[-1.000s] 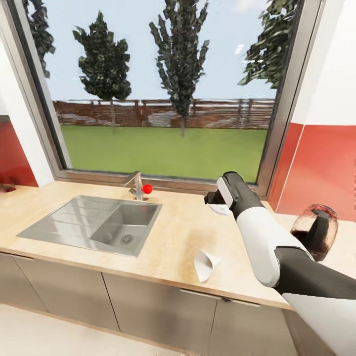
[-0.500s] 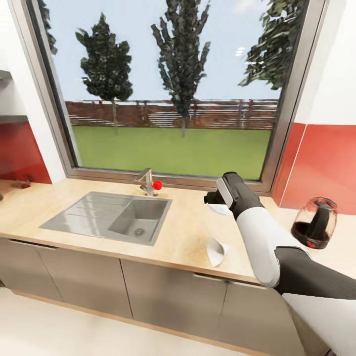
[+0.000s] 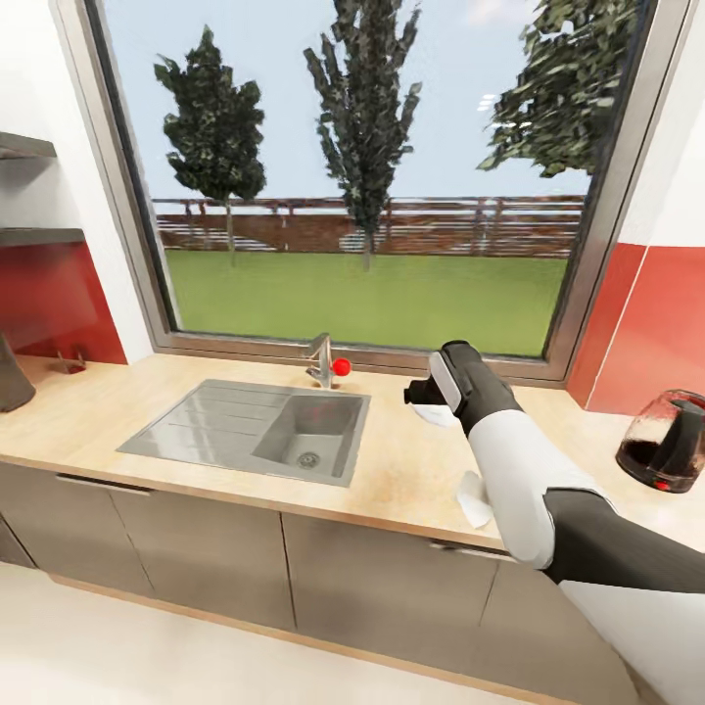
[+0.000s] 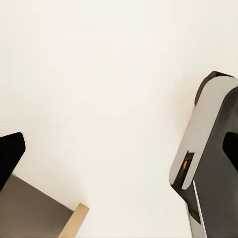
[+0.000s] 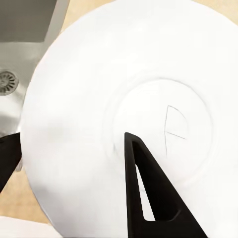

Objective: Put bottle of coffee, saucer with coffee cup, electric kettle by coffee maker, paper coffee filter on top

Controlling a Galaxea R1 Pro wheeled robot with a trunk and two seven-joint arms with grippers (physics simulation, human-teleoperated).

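The right gripper (image 5: 74, 183) is clamped on the rim of a round white ceramic saucer (image 5: 124, 99), one dark finger (image 5: 141, 183) lying across its top face toward the centre ring. In the head view that right gripper (image 3: 423, 397) hangs over the pale wooden countertop (image 3: 392, 470), with a sliver of the saucer (image 3: 434, 415) peeking out beneath it. As for the left gripper, the left wrist view gives dark shapes against a pale floor and I cannot tell how its jaws stand.

How will this saucer handle? I'd judge it stiff, smooth and brittle: light enough for an edge pinch, but glazed and liable to slip or pivot if the arm swings. The rim is the sensible hold, as here, kept level and set down gently, never dropped.

Just beside the forearm, near the counter's front edge, lies a white paper cone coffee filter (image 3: 474, 499): flimsy, crushable, best nipped lightly at its open lip.

Further out: a stainless steel sink (image 3: 255, 431) with a red-knobbed tap (image 3: 326, 360), under a big window. At far right stands a glass electric kettle with black handle (image 3: 668, 441), against the red wall panel. Wall shelves (image 3: 29, 235) hang at left, a dark object (image 3: 12, 377) below them cut off by the frame.
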